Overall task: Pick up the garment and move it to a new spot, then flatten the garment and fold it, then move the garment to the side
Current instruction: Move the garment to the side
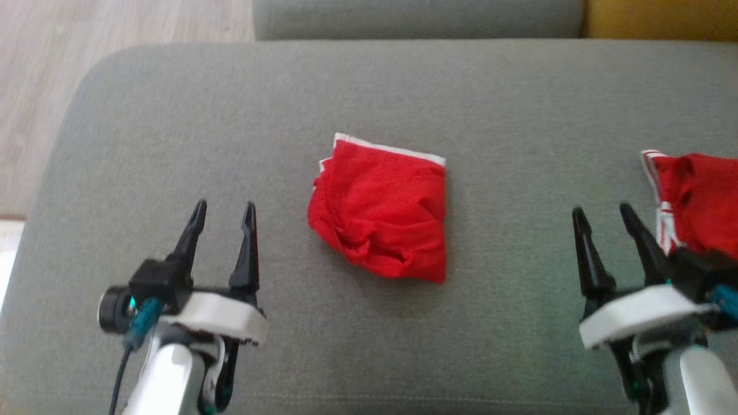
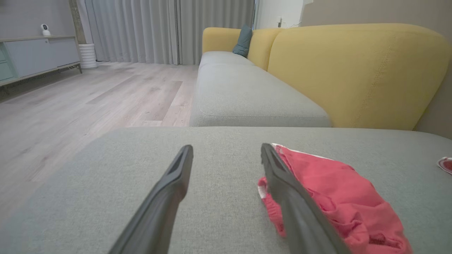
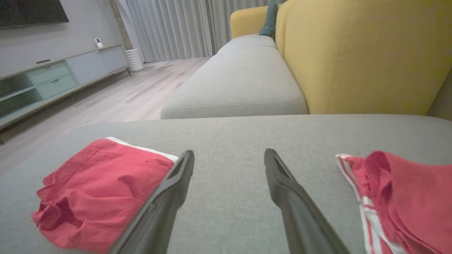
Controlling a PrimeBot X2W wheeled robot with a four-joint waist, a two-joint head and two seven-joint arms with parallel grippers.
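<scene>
Judging by the red garment [image 1: 383,216] lying folded in the middle of the grey sofa seat [image 1: 173,144], we reckon only the move aside remains; our left pincer [image 1: 225,204] and right pincer [image 1: 601,208] hover released, empty, either side of it

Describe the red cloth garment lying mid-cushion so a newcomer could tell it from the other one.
On the broad grey fabric cushion, look at the centre, between the left gripper and right gripper. A compact, folded red cloth garment lies there with a white band along its far edge. What sets it apart: the other red garment, with white stripes, lies at the cushion's right edge.
</scene>
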